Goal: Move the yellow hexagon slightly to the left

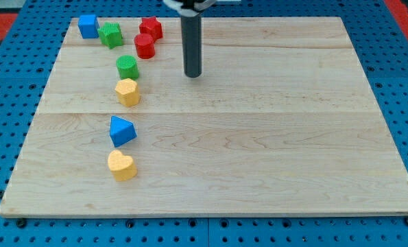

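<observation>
While my tip [193,74] rests on the table [272,137] near the view's top, it touches no block; the rod carries no jaws, so they have no state to report. To the tip's lower left, well apart, the yellow hexagon [127,91] sits just below the green cylinder [127,66], nearly touching it. Further down lie the blue triangular block [122,130] and the yellow heart [121,165]. Near the top left corner stand the blue cube [88,26], the green star-like block [110,34], the red star-like block [151,28] and the red cylinder [145,46].
</observation>
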Robot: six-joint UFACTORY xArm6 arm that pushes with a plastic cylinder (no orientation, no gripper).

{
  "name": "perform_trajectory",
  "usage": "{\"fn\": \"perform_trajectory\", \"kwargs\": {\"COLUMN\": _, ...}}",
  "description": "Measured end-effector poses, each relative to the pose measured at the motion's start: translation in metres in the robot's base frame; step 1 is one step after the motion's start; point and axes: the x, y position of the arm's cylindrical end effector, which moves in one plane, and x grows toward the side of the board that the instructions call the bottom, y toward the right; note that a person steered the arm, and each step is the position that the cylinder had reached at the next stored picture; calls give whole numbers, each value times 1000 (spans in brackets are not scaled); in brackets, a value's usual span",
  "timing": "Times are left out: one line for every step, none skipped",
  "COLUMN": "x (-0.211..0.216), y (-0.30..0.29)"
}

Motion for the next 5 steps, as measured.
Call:
{"fn": "perform_trajectory", "kwargs": {"x": 24, "y": -35}}
{"fn": "perform_trajectory", "kwargs": {"x": 30, "y": -58}}
{"fn": "perform_trajectory", "kwargs": {"x": 30, "y": -65}}
{"fn": "perform_trajectory", "kwargs": {"x": 30, "y": -80}}
{"fn": "perform_trajectory", "kwargs": {"x": 31, "y": -92}}
